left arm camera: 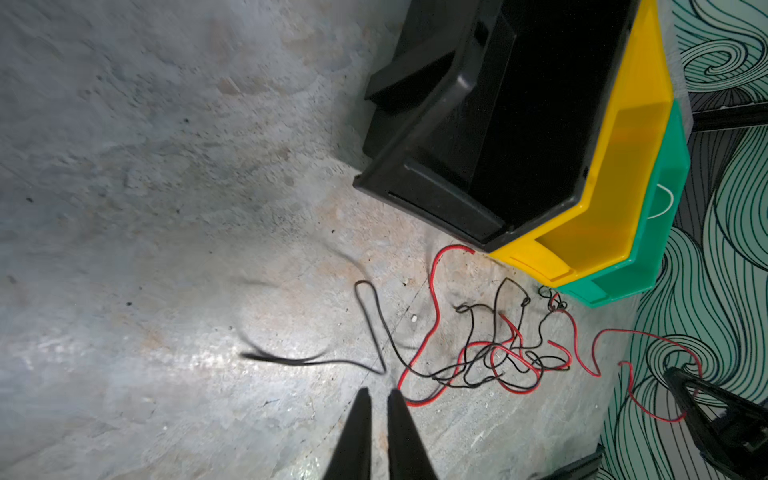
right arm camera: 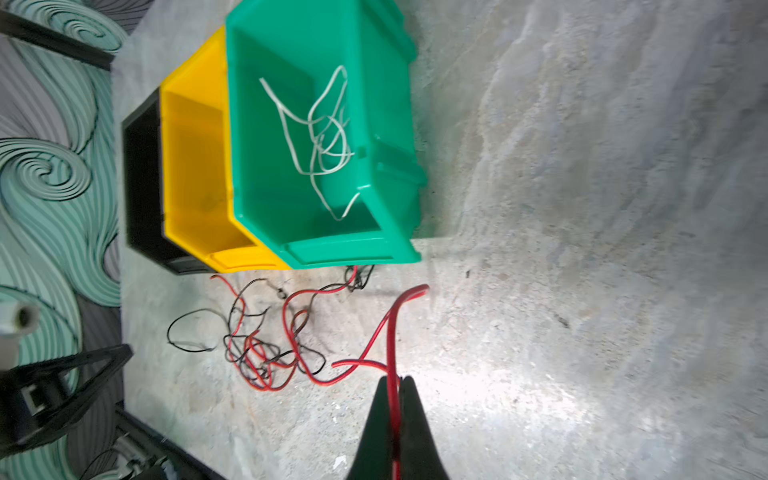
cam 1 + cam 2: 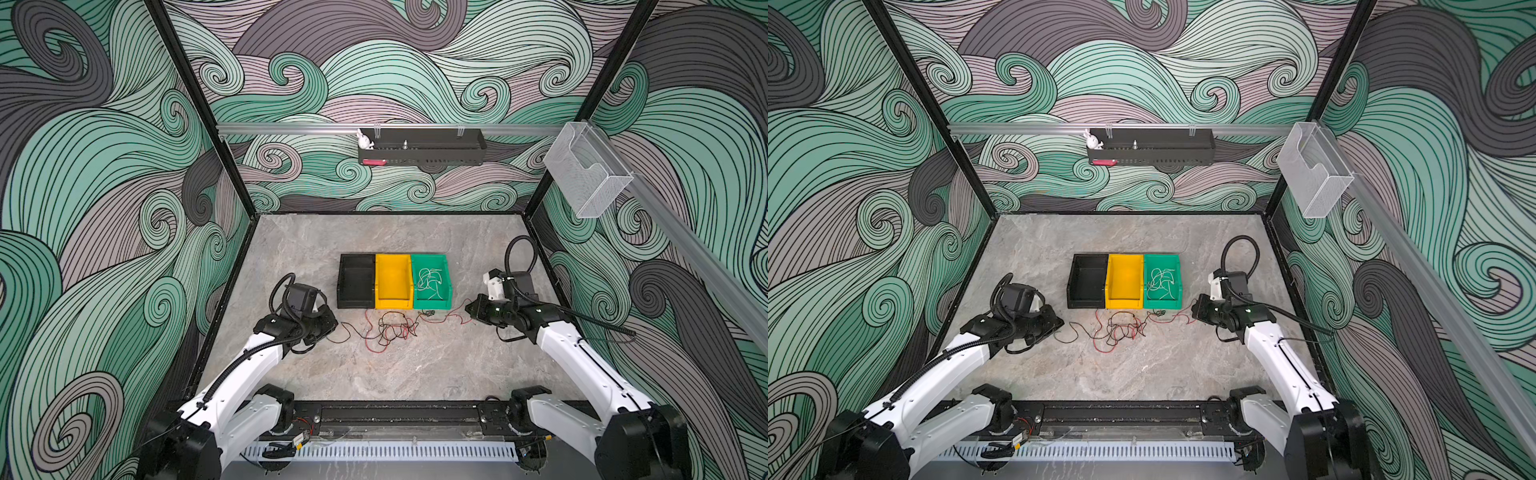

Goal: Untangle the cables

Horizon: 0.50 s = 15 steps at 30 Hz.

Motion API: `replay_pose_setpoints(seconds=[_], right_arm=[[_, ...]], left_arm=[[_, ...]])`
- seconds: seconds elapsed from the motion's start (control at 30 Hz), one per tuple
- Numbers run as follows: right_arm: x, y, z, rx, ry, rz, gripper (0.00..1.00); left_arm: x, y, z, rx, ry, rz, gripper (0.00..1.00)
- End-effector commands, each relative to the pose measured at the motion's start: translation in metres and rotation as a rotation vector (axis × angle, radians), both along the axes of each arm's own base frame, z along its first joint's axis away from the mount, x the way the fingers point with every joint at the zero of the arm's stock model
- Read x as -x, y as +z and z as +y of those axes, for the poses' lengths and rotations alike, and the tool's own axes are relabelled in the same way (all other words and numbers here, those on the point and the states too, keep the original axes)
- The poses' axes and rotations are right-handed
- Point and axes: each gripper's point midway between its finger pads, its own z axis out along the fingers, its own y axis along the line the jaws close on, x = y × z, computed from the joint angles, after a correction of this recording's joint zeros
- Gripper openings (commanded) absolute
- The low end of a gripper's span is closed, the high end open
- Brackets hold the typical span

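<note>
Both low, angled inward | left claw (image 1: 379,392) slightly parted, empty | right claw (image 2: 395,380) clamped on red cable (image 2: 390,328)

No legible txt, brand, no. or sign in any view. Pink tag (image 3: 374,162) on black wall tray (image 3: 422,145): too small/blurry to read.

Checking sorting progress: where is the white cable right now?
In both top views the white cable lies loosely coiled inside the green bin, rightmost of the three, beside the yellow bin, apart from the red and black tangle in front.
</note>
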Motion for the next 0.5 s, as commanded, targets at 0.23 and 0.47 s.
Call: replay_pose_setpoints(seconds=[0.23, 0.47], right_arm=[[0.006, 0.087, 0.041, -0.123, 0.173, -0.167, 0.00], [0.011, 0.117, 0.057, -0.208, 0.231, -0.201, 0.00]], left_arm=[[-0.006, 0.017, -0.013, 0.054, -0.064, -0.025, 0.53], [-0.005, 0.035, -0.021, 0.098, -0.114, -0.084, 0.60]])
